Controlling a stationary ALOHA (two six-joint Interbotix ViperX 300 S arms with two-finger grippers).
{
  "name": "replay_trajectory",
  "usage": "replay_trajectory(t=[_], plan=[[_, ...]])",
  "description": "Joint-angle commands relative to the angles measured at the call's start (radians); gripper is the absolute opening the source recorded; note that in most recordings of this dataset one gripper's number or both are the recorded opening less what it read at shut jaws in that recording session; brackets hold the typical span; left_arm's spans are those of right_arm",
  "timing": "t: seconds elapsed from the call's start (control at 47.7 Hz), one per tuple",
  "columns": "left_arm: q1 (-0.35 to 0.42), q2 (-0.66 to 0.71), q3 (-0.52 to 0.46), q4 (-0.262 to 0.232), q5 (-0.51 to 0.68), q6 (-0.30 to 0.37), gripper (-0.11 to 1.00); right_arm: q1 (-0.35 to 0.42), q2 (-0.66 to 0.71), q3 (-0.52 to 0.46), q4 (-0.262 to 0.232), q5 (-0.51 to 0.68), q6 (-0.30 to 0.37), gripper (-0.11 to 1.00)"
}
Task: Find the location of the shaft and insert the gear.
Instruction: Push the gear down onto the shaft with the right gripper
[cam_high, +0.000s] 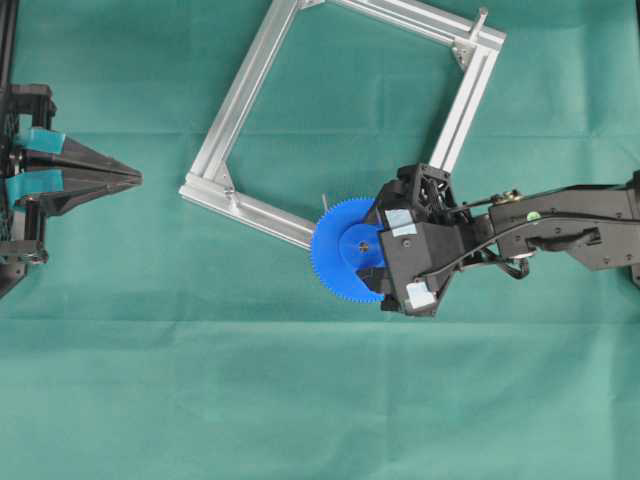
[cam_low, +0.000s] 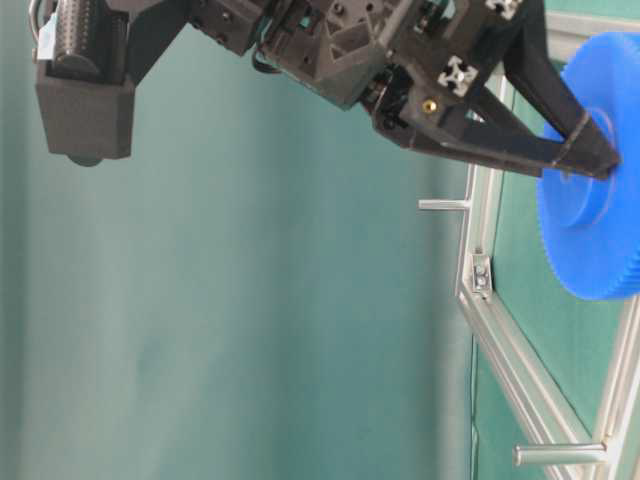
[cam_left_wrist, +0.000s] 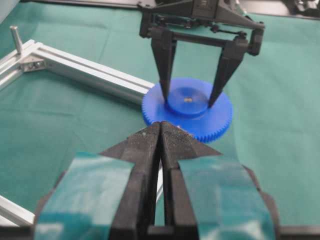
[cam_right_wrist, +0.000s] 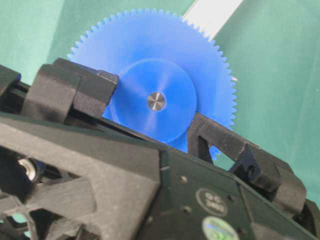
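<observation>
Overhead view: right hand (cam_high: 372, 247) fingers straddle gear (cam_high: 345, 250) hub, touching

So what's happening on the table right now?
The right pincer has its fingers either side of the raised hub of the blue gear, which sits over the lower rail of the aluminium frame. In the right wrist view a metal pin end shows in the gear's centre hole, so the gear looks seated on the shaft, though that cannot be confirmed. The left pincer is shut and parked at the left edge, holding nothing.
</observation>
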Motion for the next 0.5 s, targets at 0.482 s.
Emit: replay_trajectory(t=[0.482], plan=[[0.003, 0.006, -0.011, -0.002, -0.005, 0.0, 0.01, 0.005, -0.012, -0.009, 0.002, -0.006, -0.002, 0.69]])
